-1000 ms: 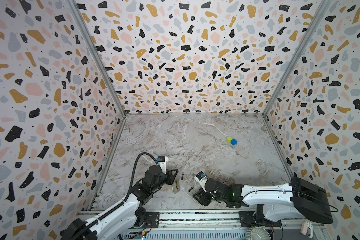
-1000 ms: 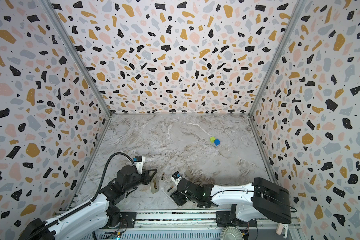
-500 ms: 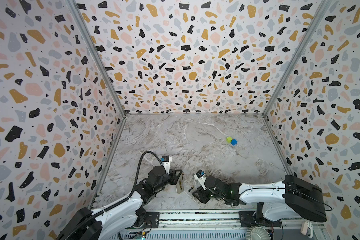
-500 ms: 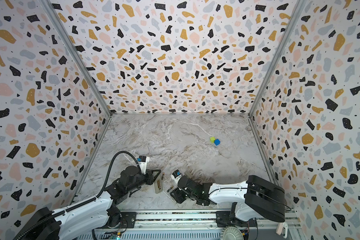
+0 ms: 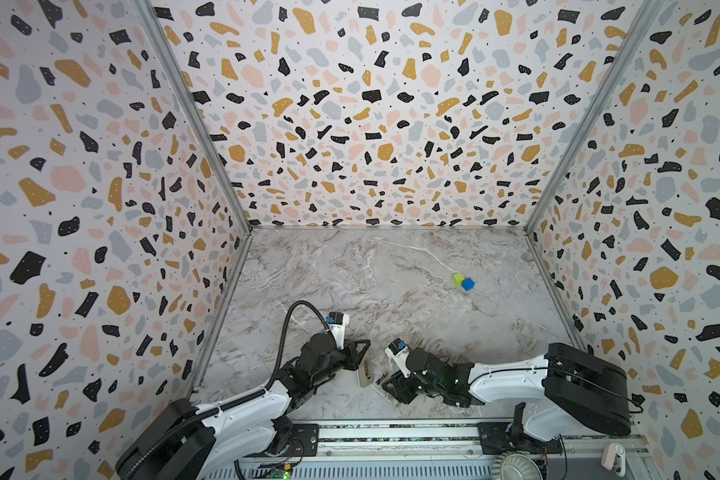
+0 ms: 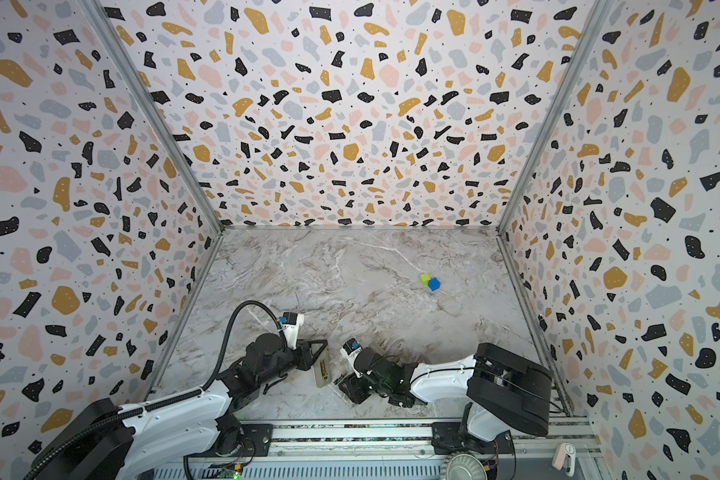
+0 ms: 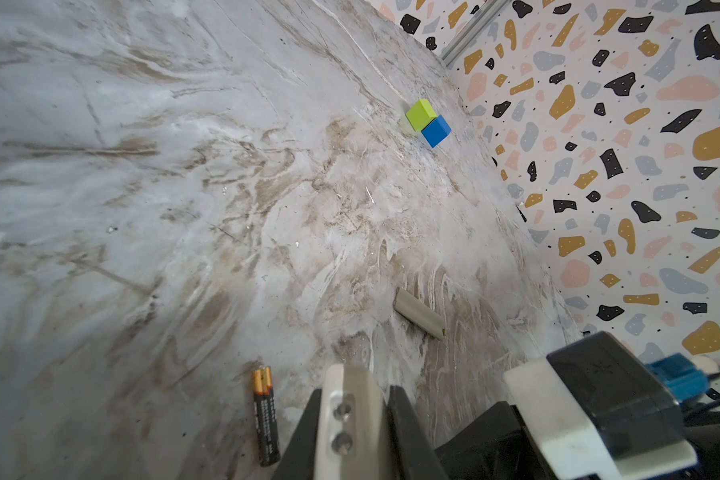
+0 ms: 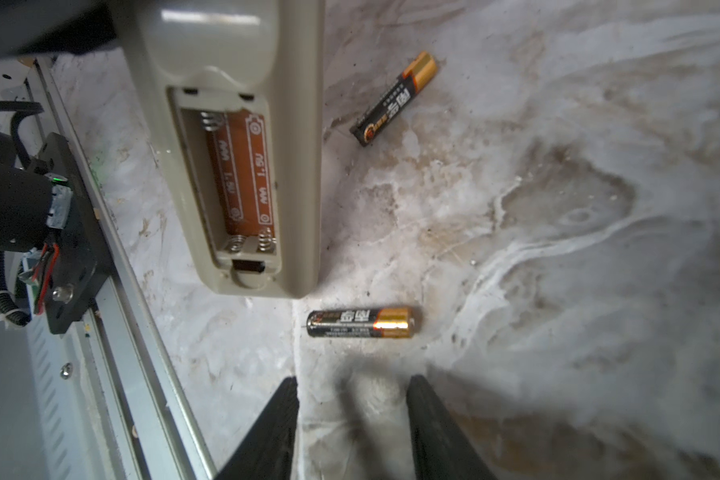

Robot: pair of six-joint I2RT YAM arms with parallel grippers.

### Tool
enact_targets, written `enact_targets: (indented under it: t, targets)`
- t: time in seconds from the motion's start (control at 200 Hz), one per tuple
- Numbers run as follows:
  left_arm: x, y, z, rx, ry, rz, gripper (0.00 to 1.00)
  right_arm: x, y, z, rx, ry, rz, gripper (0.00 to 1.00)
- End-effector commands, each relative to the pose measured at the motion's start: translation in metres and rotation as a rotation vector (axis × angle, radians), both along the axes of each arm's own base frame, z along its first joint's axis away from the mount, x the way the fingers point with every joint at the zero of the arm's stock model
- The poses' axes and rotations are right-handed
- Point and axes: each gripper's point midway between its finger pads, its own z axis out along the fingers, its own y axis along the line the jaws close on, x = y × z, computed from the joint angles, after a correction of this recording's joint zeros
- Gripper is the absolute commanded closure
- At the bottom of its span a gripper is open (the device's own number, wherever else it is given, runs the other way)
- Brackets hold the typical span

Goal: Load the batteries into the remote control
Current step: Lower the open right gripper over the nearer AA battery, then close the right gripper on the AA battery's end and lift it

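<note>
Dark battery (image 8: 360,323) just beyond parted right jaws

In a top view, the marbled tabletop (image 5: 350,282) is boxed in by speckled terrazzo walls (image 5: 350,124). Near its front edge the left hand (image 5: 359,360) grips the remote control (image 5: 365,374), a slim pale handset with a thin amber strip showing on its upturned face. Just right of it lies one small dark battery (image 5: 380,378), at the tips of the right hand (image 5: 393,384), which sits low over the surface; how far its fingers are spread is too small to read here. Well back on the right, a green cube (image 5: 458,279) and a blue cube (image 5: 468,284) touch.
</note>
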Motion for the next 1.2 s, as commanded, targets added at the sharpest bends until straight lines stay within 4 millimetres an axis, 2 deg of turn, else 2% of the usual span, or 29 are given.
enact_targets:
  t: [0.0,0.901,1.091,1.196]
  targets:
    - [-0.003,-0.001,-0.002,-0.010,-0.008,0.003,1.00,0.003,0.007,0.004,0.014,-0.008,0.019,0.54]
    - [-0.011,-0.016,-0.007,-0.084,0.025,-0.015,1.00,0.014,0.015,0.000,0.011,-0.011,0.040,0.55]
    - [-0.011,-0.012,-0.008,-0.076,0.022,-0.002,1.00,0.015,0.015,0.000,0.009,-0.012,0.040,0.55]
    - [-0.009,-0.002,-0.009,-0.024,0.007,0.036,1.00,0.015,0.013,-0.002,-0.002,-0.010,0.035,0.55]
